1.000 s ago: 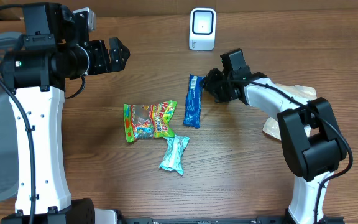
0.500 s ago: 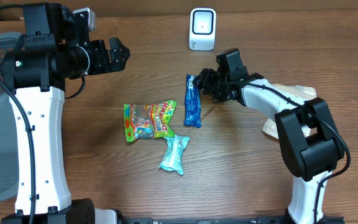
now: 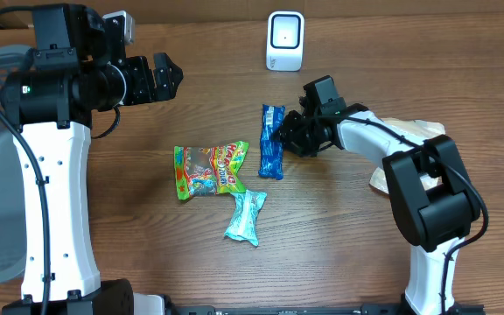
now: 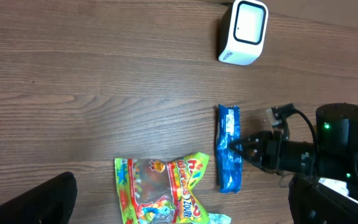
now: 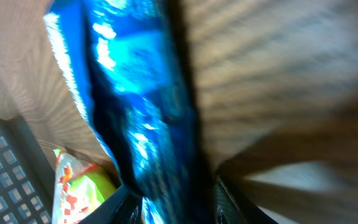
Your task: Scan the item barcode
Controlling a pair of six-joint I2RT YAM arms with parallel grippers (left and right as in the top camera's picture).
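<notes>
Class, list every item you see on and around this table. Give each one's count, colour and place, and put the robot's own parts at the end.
scanner: one, white, top centre of the table
blue packet: one, blue, mid-table, below the scanner
candy bag: one, green and yellow, just left of the blue packet
small packet: one, pale teal, below the candy bag's right end
pale bag: one, cream, right side, partly hidden by the right arm
table: one, brown wood
left gripper: one, black, upper left, open and empty
right gripper: one, black, fingers either side of the blue packet
</notes>
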